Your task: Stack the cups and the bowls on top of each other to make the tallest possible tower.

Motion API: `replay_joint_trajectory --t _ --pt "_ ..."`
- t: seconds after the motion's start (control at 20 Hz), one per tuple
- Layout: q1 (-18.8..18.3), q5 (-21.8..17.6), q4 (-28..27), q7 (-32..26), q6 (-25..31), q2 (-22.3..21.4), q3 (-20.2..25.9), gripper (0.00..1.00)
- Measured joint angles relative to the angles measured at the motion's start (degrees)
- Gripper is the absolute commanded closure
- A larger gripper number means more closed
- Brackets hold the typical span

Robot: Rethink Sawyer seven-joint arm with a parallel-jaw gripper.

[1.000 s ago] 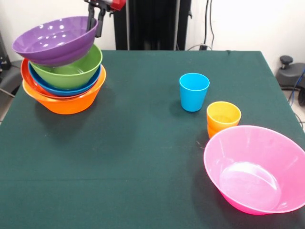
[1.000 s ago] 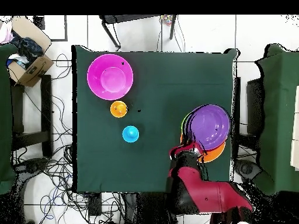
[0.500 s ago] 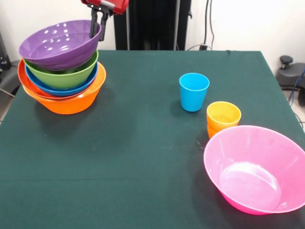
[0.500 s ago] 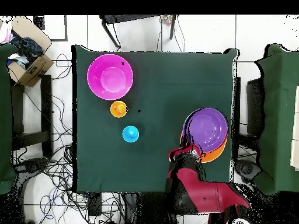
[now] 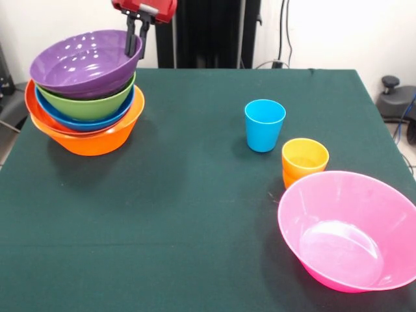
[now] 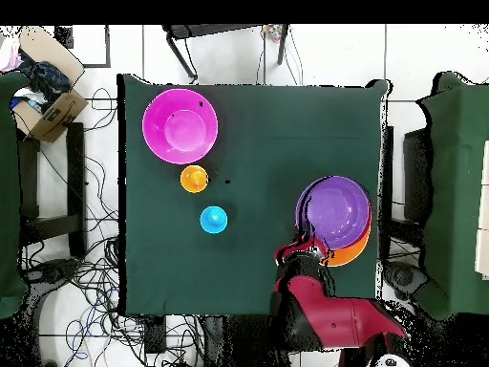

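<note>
We find the claw [image 5: 134, 36] at the far rim of the purple bowl [image 5: 83, 62], its two dark fingers close together on either side of that rim; we judge it clamped on the bowl, not released. The purple bowl sits topmost in the tower [image 5: 84, 107], nested in the green bowl [image 5: 97, 104], which sits in a blue bowl [image 5: 88, 122] and then the big orange bowl [image 5: 94, 140] on the counter [image 5: 182, 195]. From overhead the purple bowl [image 6: 333, 209] covers most of the pile, with the orange bowl [image 6: 351, 250] showing along one edge, so the seating is slightly off centre.

The step in hand, in our judgement, is setting the purple bowl down and letting go. To do it well, the bowl should settle level in the green one before the fingers part, and the claw should lift straight up so the rim is not dragged and the pile not tipped.

Outstanding items: the pink bowl [image 5: 351, 231] at the near corner, the blue cup [image 5: 264, 125] mid-counter, and the yellow cup [image 5: 305, 160] nested in an orange one just beside the pink bowl.
</note>
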Motion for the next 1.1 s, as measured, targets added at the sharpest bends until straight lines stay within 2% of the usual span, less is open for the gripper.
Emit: replay_joint_trajectory --t 0.3,0.35,0.7,1.1 --pt "0.0 0.0 0.0 0.0 -1.7 1.2 -0.1 1.0" --pt "0.0 0.0 0.0 0.0 -2.4 1.5 -0.1 0.0" --pt "-1.6 0.0 0.0 0.8 -4.5 1.3 0.4 0.0" --pt "-5.1 -0.4 0.0 5.5 -4.5 -1.9 2.7 0.0"
